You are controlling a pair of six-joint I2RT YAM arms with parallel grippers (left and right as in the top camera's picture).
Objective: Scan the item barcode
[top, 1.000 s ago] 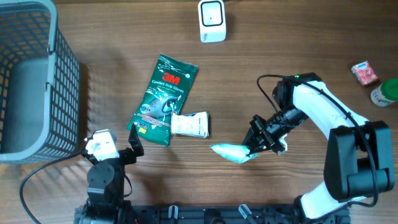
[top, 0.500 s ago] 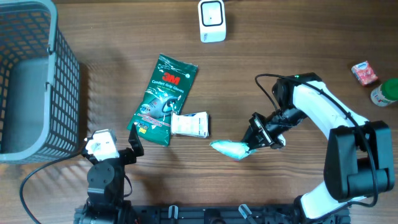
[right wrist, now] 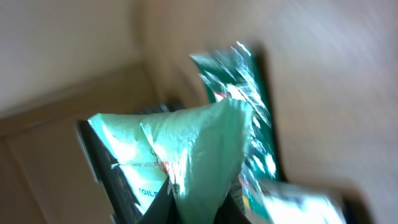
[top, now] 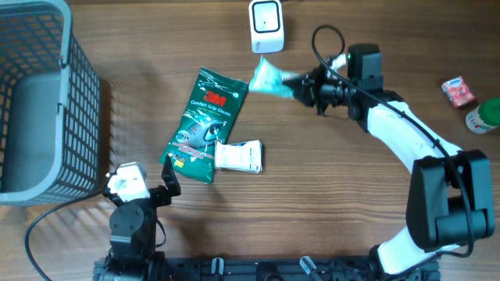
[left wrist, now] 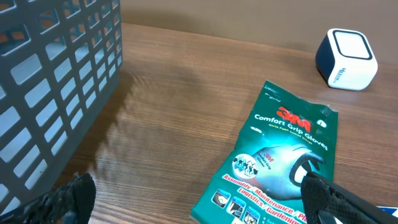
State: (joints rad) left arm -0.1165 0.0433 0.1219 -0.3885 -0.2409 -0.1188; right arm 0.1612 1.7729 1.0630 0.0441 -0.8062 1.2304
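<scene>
One pale-green packet (top: 269, 78) is pinched in the closed right gripper (top: 297, 83), just at 6 o'clock of the single white scanner (top: 266, 26). One 3M glove pack (top: 205, 123) and one small white box (top: 238, 156) are laid touching at centre. One grey basket (top: 78, 86) is set at 9 o'clock. The left gripper (top: 139, 191) is spread wide, holding nothing. One red packet (top: 458, 92) and one green-lidded jar (top: 484, 117) are kept by the 3 o'clock edge.

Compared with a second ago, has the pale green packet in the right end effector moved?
Yes. The pale green packet has travelled up the overhead view, from right of the white box to just below the white scanner.
</scene>
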